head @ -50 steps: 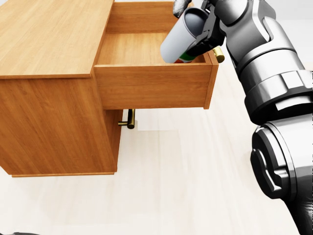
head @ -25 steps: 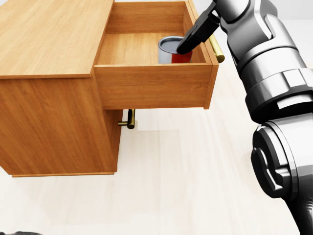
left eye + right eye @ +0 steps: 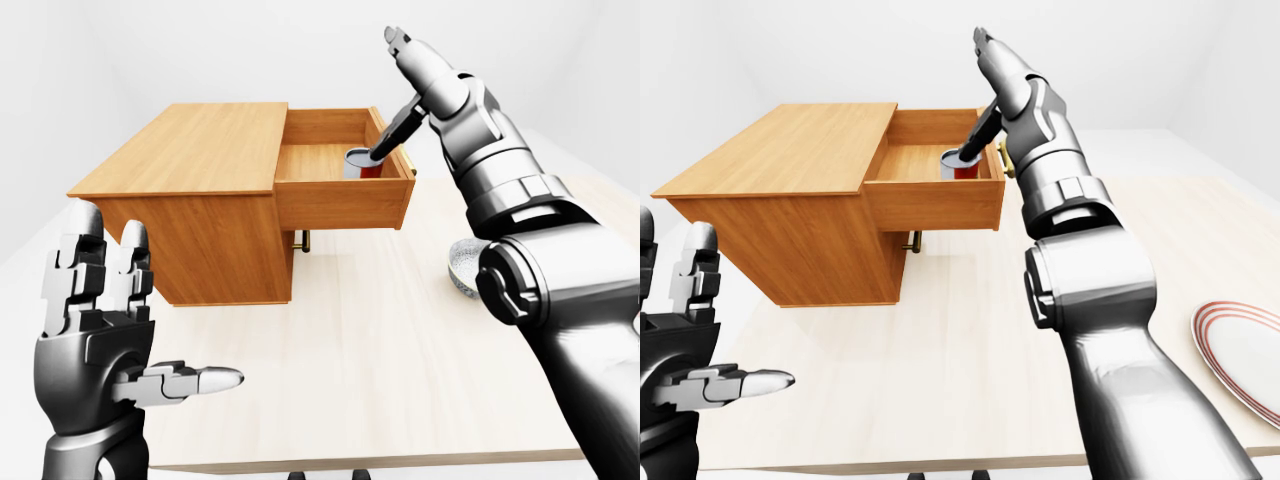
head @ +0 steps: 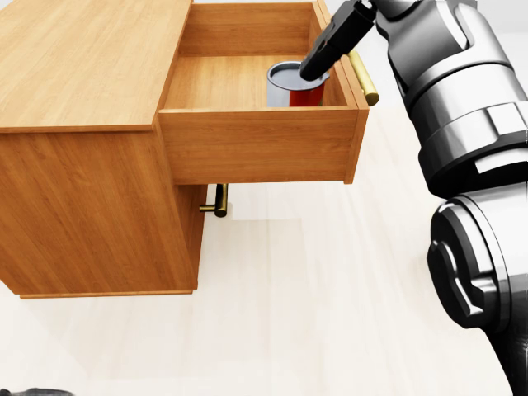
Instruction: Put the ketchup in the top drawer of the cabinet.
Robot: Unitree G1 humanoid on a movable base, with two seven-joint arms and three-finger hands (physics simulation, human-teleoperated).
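The ketchup bottle [image 4: 297, 87], red with a grey end facing up, stands inside the open top drawer [image 4: 256, 140] of the wooden cabinet [image 4: 82, 58], near the drawer's right wall. My right hand [image 3: 400, 90] is open above the bottle; one dark finger [image 4: 334, 41] points down close to the bottle's top and the others stretch upward. My left hand [image 3: 150, 300] is open and empty at the lower left of the left-eye view, far from the cabinet.
The drawer's brass handle [image 4: 364, 79] juts out at its right side. A second brass handle [image 4: 219, 200] shows below the drawer. A grey bowl [image 3: 462, 265] and a red-rimmed plate [image 3: 1245, 350] lie on the light table [image 3: 380, 360] to the right.
My right hand held the tilted bottle over the drawer, then let go. The bottle now stands in the drawer and the hand has lifted slightly.
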